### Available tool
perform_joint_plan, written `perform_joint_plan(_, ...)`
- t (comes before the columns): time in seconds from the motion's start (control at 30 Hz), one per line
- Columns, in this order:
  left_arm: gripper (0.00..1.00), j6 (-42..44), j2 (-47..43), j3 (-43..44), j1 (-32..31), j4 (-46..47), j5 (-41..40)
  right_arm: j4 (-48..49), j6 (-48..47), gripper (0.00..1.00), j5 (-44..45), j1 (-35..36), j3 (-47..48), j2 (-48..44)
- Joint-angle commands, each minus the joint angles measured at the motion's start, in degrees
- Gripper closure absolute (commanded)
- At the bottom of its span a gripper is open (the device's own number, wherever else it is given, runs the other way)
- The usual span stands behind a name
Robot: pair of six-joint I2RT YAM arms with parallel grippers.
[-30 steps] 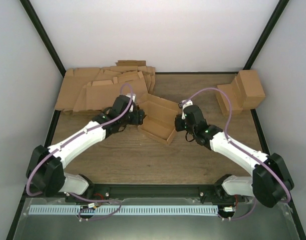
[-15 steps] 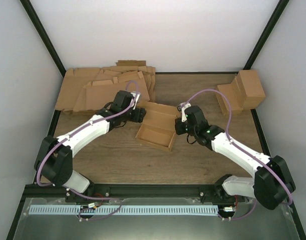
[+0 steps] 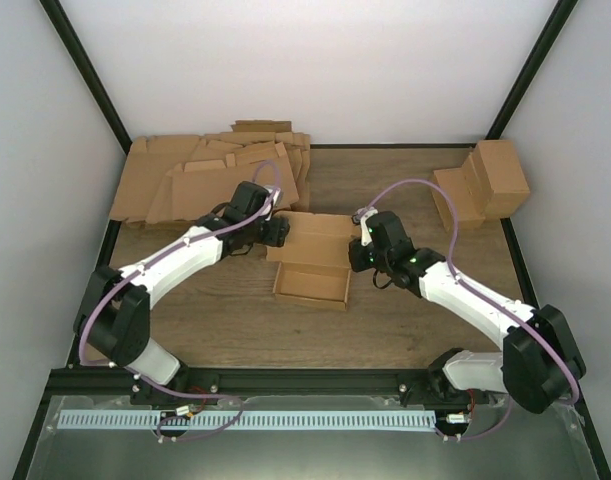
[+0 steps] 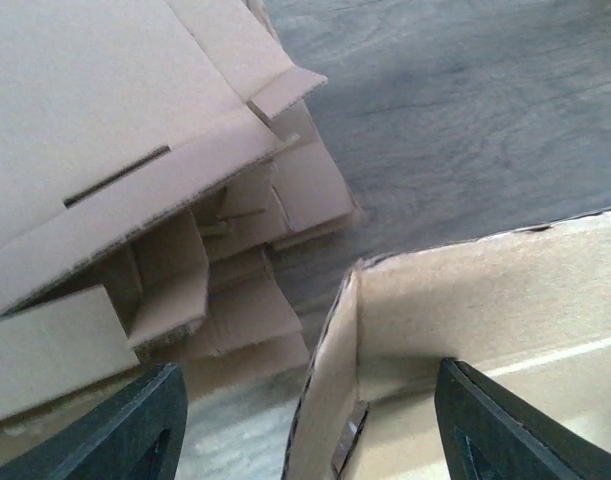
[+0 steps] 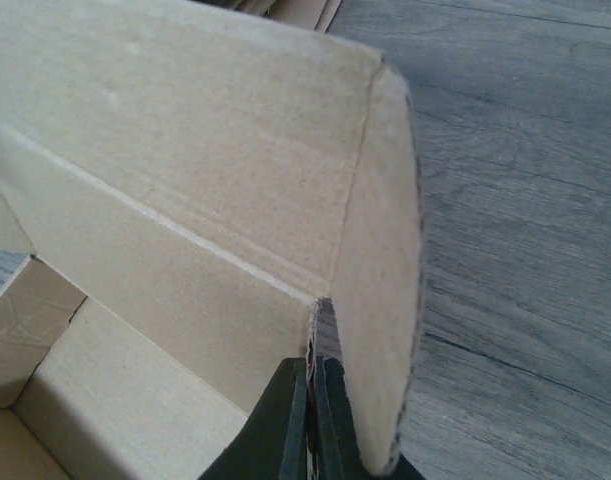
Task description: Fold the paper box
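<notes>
At frame centre, the right pincer [image 3: 356, 256] pinches the paper box [image 3: 310, 285] wall, likely anchoring it; the left pincer [image 3: 277, 232], spread, straddles another wall.

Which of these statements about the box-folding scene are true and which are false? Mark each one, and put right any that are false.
1. The right fingers are shut on a wall of the paper box. True.
2. The left fingers are shut tight on a loose sheet. False: they stand open, with a side wall of the paper box between them.
3. The heap of flat cardboard sheets lies at the far left of the table. True.
4. The folded cardboard boxes stand at the table's near left corner. False: they stand at its far right.
</notes>
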Motion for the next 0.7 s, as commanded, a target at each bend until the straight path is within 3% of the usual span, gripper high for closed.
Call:
perform_joint_plan(0.0,0.33,-2.45,-5.47,-2.78,0.13,-0.2,6.62,-0.95,-0.75,0.99,0.32,-0.38,2.42,0.77)
perform_joint_plan(0.13,0.49,-3.16,-5.2,-2.74,0.13,-2.06,5.52,-0.87,-0.84,0.99,-0.02,-0.42,2.65,1.18)
perform_joint_plan(0.3,0.48,-4.2,-1.72,0.1,0.05,-6.8,4.12,-1.24,-0.88,0.99,-0.13,-0.37,3.31,1.28)
perform_joint_plan(0.47,0.46,-5.0,-3.92,-1.8,-0.05,-7.39,6.87,-1.58,-0.8,0.99,0.34,-0.37,3.52,1.35)
perform_joint_plan(0.67,0.65,-5.94,-5.46,-2.84,-0.37,-9.01,5.96,-1.41,-0.57,0.99,-0.02,-0.35,3.24,1.33)
